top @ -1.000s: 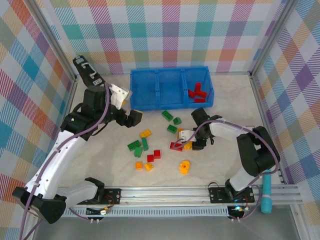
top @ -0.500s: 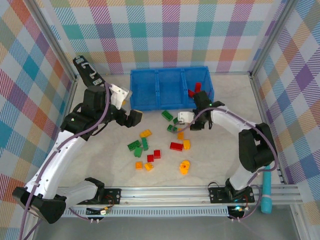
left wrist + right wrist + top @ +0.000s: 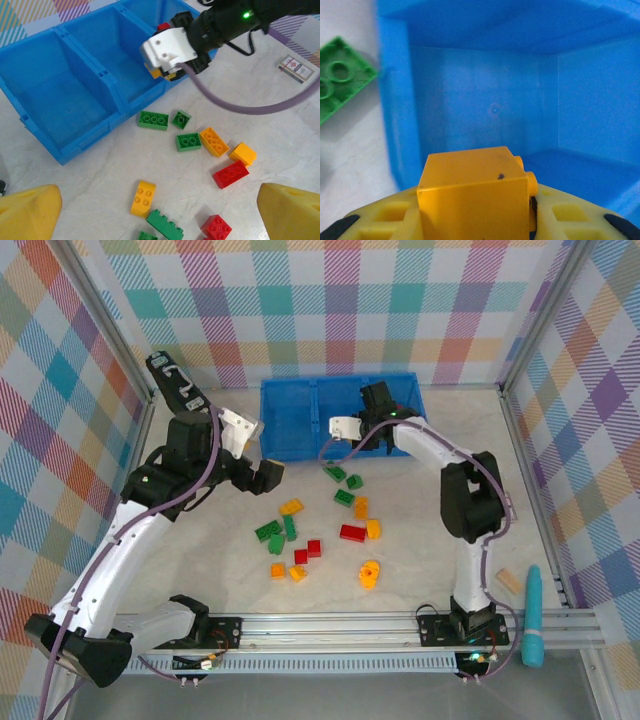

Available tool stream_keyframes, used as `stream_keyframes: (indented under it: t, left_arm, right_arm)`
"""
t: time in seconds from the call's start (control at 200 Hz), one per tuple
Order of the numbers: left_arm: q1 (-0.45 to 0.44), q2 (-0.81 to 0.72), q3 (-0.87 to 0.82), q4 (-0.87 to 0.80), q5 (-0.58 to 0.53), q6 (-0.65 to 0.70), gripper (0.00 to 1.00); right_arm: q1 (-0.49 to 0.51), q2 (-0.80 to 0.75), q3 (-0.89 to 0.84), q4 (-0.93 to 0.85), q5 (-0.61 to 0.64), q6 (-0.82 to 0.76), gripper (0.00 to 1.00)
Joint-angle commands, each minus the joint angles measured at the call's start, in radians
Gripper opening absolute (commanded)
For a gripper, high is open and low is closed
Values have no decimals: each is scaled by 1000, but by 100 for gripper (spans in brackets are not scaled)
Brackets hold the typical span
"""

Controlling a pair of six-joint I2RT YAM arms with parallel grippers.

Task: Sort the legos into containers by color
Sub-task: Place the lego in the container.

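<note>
My right gripper (image 3: 338,436) is shut on a yellow-orange lego (image 3: 472,195), hovering at the front edge of the middle compartment of the blue bin (image 3: 290,453). That same lego (image 3: 164,75) shows under the white gripper body. A red lego (image 3: 163,26) peeks from the right compartment. Loose legos lie on the table: green ones (image 3: 335,473), a red one (image 3: 352,532) and a yellow one (image 3: 291,507) among several more. My left gripper (image 3: 268,475) hangs open above the table left of the pile, its yellow fingers (image 3: 27,212) wide apart with nothing between.
A tan wooden block (image 3: 510,580) and a teal tool (image 3: 534,615) lie at the right front. A small printed card (image 3: 295,68) rests right of the bin. Metal frame posts and checked walls enclose the table.
The right arm picked a yellow-orange lego from the pile and carried it up and left to the bin's middle compartment. The left arm has not moved.
</note>
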Motion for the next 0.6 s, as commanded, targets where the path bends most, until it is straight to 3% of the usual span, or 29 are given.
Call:
stream_keyframes:
  t: [0.0,0.13,0.255,0.425,0.53,0.595]
  left_arm:
    - [-11,-21,-10,-5,-19,18,100]
    - [-11,-24,-15,-1,-25,21,100]
    - [-11,-13,-14,-3,-21,21,100]
    - [-9,-1,-7,-8,-12,20,100]
    - [-11,-2,-4,-10,-11,20,100]
    - [-11,-5,-3,-10,-9,20,100]
  right_arm:
    - [7,75,65,45,27,-8,45]
    - [7,124,110,49,30,5,52]
    - [11,123,143,58,32,72,72]
    - [26,84,186,-8,39,174,83]
    - [41,49,165,-23,88,221,82]
    - [46,33,192,-39,155,382,71]
